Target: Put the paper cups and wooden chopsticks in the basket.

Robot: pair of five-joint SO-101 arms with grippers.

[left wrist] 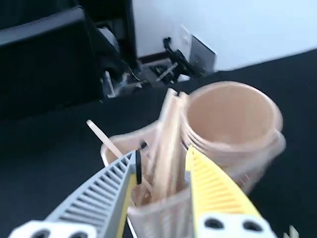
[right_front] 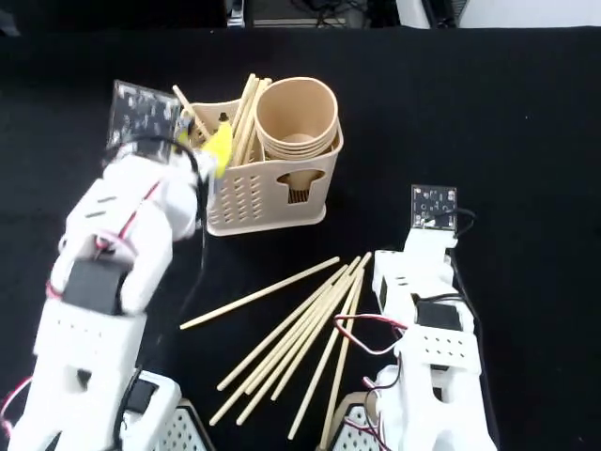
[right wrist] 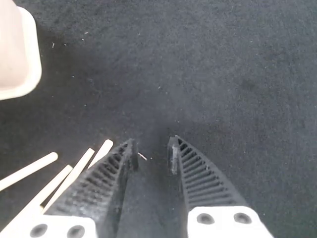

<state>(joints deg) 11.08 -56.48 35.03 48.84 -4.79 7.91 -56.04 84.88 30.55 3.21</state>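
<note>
The beige basket (right_front: pixel 268 193) stands at the back middle of the black table. Stacked paper cups (right_front: pixel 296 113) fill its right compartment, and several wooden chopsticks (right_front: pixel 246 105) stand in its left one. My left gripper (right_front: pixel 211 141) hovers over that left compartment. In the left wrist view it (left wrist: pixel 162 154) is open, its grey and yellow fingers either side of the standing chopsticks (left wrist: pixel 166 144), beside the cups (left wrist: pixel 230 119). Several loose chopsticks (right_front: pixel 300 329) lie fanned on the table in front. My right gripper (right wrist: pixel 151 148) is open and empty just above the cloth, next to the chopstick tips (right wrist: pixel 74 171).
One chopstick (right_front: pixel 192 113) leans out of the basket's left corner. A basket corner (right wrist: pixel 17 54) lies ahead of the right gripper. Bare black cloth (right_front: pixel 507 122) spreads to the right and the back. The arm bases (right_front: pixel 413 413) stand at the near edge.
</note>
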